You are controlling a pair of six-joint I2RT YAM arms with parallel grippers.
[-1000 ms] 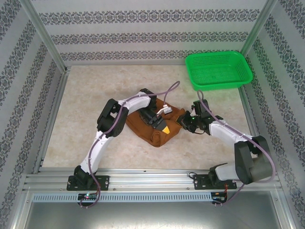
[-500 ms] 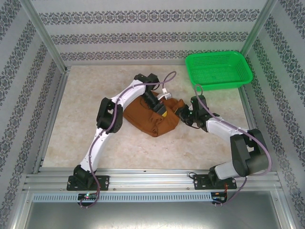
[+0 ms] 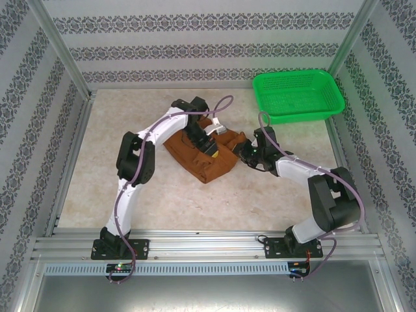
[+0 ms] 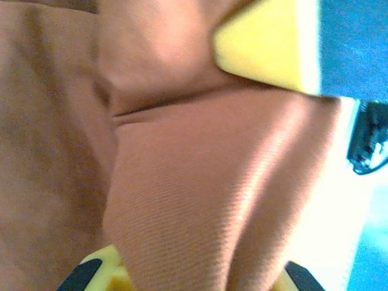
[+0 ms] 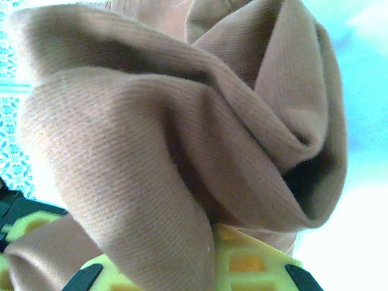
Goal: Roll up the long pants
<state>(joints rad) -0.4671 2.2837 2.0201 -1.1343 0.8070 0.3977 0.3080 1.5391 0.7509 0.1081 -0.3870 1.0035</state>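
Observation:
The long pants (image 3: 198, 161) lie as a bunched rust-brown bundle in the middle of the table. My left gripper (image 3: 209, 148) presses down into the top of the bundle and is shut on a thick fold of it. That fold (image 4: 194, 182) runs down between the yellow fingertips (image 4: 104, 273). My right gripper (image 3: 244, 155) is at the bundle's right end, shut on gathered cloth (image 5: 151, 133) that drapes over its yellow-green fingers (image 5: 254, 260).
A green mesh basket (image 3: 299, 96) stands at the back right, just beyond the right arm. Metal frame rails (image 3: 71, 169) and patterned walls close in the table. Bare tabletop (image 3: 117, 130) lies left of the bundle and in front of it.
Both grippers have moved toward the far side of the table, dragging the pants bundle back and a little left. The left arm's elbow has swung left. Both stay shut on the cloth.

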